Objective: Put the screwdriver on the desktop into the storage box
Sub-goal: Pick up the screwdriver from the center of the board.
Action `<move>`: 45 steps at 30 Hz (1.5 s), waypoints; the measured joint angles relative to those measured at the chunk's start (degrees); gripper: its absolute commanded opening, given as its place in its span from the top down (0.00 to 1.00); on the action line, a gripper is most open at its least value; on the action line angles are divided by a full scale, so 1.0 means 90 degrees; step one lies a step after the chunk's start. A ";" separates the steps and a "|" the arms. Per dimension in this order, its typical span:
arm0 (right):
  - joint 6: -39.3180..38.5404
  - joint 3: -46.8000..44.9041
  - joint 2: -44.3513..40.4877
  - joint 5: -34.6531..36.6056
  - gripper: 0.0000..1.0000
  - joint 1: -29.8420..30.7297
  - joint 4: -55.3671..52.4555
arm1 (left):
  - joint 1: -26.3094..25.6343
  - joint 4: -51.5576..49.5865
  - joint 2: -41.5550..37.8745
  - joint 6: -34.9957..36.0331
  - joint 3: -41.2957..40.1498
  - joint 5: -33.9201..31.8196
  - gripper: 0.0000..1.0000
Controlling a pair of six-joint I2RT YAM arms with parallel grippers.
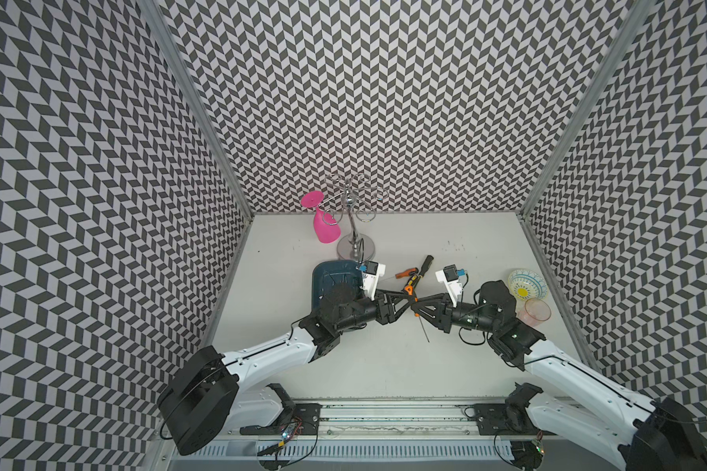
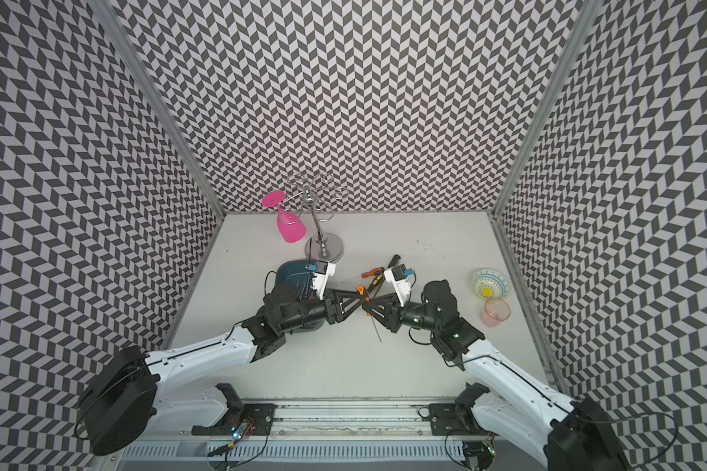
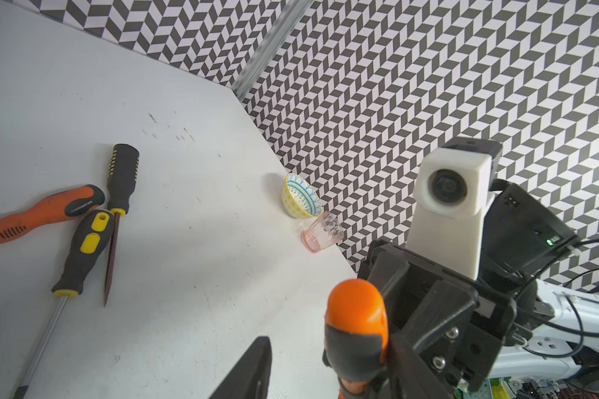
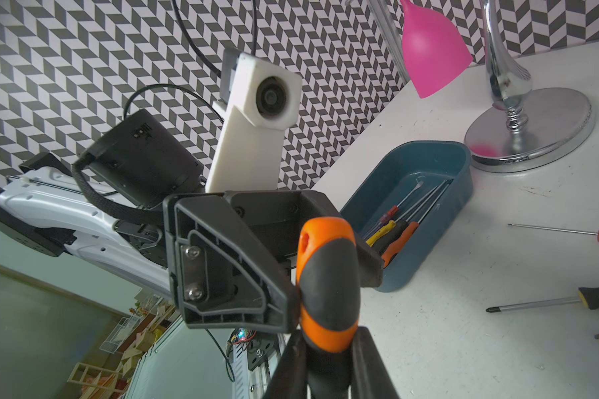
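Your right gripper (image 1: 415, 306) is clamped on the orange-and-black rubber-handled screwdriver (image 4: 329, 276) near the middle of the matte white desktop (image 1: 384, 367), with the shaft slanting toward 6 o'clock. Your left gripper (image 1: 408, 297) straddles the handle's top, jaws parted, one finger (image 3: 249, 369) clear of it. The dark teal plastic storage box (image 1: 323, 273), holding other screwdrivers (image 4: 400, 224), sits at 9 o'clock.
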 measured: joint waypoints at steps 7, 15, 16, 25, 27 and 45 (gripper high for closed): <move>0.0053 -0.0141 0.0000 -0.0087 0.82 0.0085 0.0202 | 0.0000 0.0168 0.0002 -0.0095 0.0000 0.0063 0.59; 0.0153 -0.0165 0.0010 -0.0102 0.82 0.0109 0.0323 | -0.0041 0.0459 0.0126 -0.0231 0.0000 0.0243 0.72; 0.0155 -0.0165 0.0010 -0.0092 0.82 0.0112 0.0325 | -0.0041 0.0474 0.0131 -0.0245 0.0000 0.0243 0.74; 0.0163 -0.0177 0.0015 -0.0051 0.67 0.0124 0.0333 | -0.0044 0.0466 0.0134 -0.0243 0.0000 0.0243 0.93; 0.0165 -0.0177 0.0017 -0.0029 0.60 0.0131 0.0335 | -0.0053 0.0427 0.0131 -0.0233 0.0000 0.0240 0.96; -0.0107 -0.0313 0.0134 0.0270 0.61 0.0464 0.0015 | -0.0053 -0.0102 -0.0209 0.0024 0.0005 -0.0095 1.00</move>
